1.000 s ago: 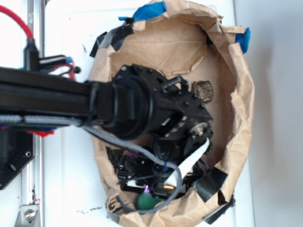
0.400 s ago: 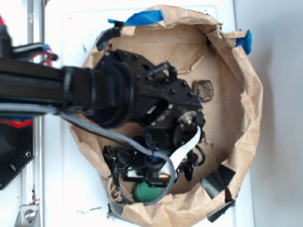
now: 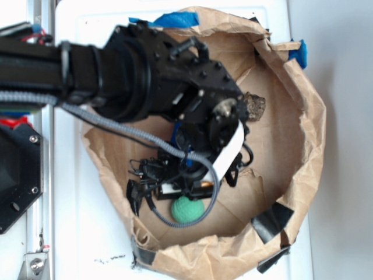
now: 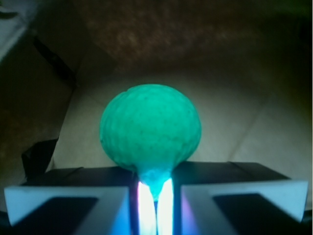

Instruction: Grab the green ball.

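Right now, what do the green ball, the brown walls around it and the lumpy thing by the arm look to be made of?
Green ball: probably foam or soft rubber, with a matte, finely dimpled skin. Its lower part is squeezed into the narrow gap of the tool.
Walls: crumpled brown kraft paper, creased, matte and taped.
Lumpy thing: rough, mottled brown like rock; it could be real or imitation.

There was one green ball (image 3: 187, 210), one brown rock (image 3: 255, 105), one paper bag (image 3: 303, 146) with rolled-down walls and one black robot arm (image 3: 116, 70). Two blue tape patches (image 3: 175, 19) showed on the bag's rim, plus several black ones (image 3: 271, 220).
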`<state>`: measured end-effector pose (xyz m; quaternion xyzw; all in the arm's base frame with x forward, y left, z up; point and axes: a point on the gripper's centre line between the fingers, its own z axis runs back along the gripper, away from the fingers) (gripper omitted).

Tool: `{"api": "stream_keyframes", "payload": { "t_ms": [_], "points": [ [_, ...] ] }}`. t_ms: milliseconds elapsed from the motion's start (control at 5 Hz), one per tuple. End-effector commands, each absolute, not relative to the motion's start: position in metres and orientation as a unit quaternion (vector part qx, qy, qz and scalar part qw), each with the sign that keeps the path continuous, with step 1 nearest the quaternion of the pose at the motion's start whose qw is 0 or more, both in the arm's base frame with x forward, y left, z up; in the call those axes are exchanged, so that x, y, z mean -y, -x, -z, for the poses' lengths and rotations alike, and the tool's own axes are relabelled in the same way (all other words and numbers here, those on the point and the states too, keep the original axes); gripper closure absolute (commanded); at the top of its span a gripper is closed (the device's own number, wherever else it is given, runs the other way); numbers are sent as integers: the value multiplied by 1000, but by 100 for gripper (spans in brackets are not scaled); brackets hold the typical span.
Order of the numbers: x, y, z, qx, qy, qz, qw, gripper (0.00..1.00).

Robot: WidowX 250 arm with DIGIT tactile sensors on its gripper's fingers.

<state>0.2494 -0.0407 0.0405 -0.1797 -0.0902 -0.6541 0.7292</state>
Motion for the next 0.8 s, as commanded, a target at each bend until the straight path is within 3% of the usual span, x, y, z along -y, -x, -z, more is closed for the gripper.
{"api": "stream_keyframes", "payload": {
  "t_ms": [0,200,400,600],
  "points": [
    [33,-250,-61,114,160,643,740,100],
    [36,-248,-61,114,161,649,735,100],
    [35,-246,-62,105,156,632,752,100],
    [35,-246,-73,20,155,527,835,100]
  ]
}}
